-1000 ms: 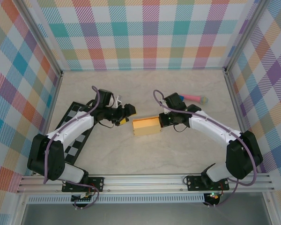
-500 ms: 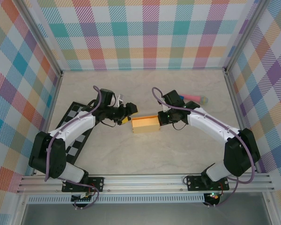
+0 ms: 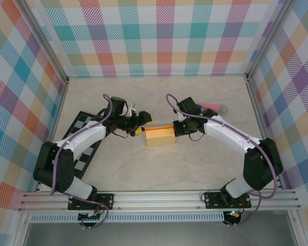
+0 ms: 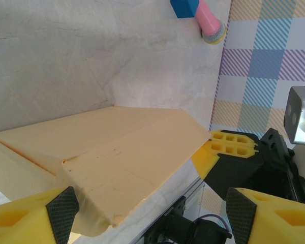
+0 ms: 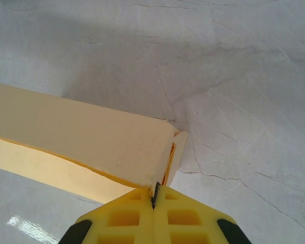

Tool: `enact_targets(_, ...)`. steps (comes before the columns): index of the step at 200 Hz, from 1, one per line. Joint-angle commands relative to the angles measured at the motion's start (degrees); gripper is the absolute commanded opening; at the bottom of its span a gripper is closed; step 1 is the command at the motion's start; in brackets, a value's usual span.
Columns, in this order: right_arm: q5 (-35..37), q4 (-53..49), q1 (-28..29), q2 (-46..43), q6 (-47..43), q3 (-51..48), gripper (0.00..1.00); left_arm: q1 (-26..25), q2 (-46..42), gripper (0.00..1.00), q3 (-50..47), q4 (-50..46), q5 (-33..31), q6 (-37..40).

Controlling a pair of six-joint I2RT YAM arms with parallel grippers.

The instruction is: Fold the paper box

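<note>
The paper box (image 3: 159, 137) is a flat yellow-orange card box held up above mid-table between the two arms. My left gripper (image 3: 141, 125) is open at its left end. In the left wrist view the box (image 4: 107, 162) reaches in between the spread yellow fingers (image 4: 25, 218), with the gripper (image 4: 152, 211) astride its near corner. My right gripper (image 3: 177, 129) is shut at the box's right end. In the right wrist view its closed tips (image 5: 155, 195) touch the corner of the box (image 5: 86, 137), where an end flap stands slightly ajar. The right gripper's fingers (image 4: 231, 147) also appear beyond the box in the left wrist view.
A black-and-white checkered board (image 3: 82, 143) lies at the left under the left arm. A pink stick with a blue end (image 3: 213, 107) rests behind the right arm, near the plaid side wall (image 3: 292, 77). A metal rail (image 3: 159, 197) runs along the near edge.
The box and both grippers have barely moved. The left gripper has stayed open and the right has stayed shut.
</note>
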Motion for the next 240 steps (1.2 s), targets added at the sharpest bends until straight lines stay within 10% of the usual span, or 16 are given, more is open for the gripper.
enact_targets(1, -2.2, -0.9, 0.5, 1.1, 1.0, 1.3, 0.0, -1.5, 0.2, 0.79, 2.0, 3.3, 3.1, -2.1)
enact_targets(240, -3.6, -11.3, 0.5, 6.2, 6.4, 11.0, 0.0, -1.9, 2.9, 0.8, 1.7, 7.1, 2.4, -8.8)
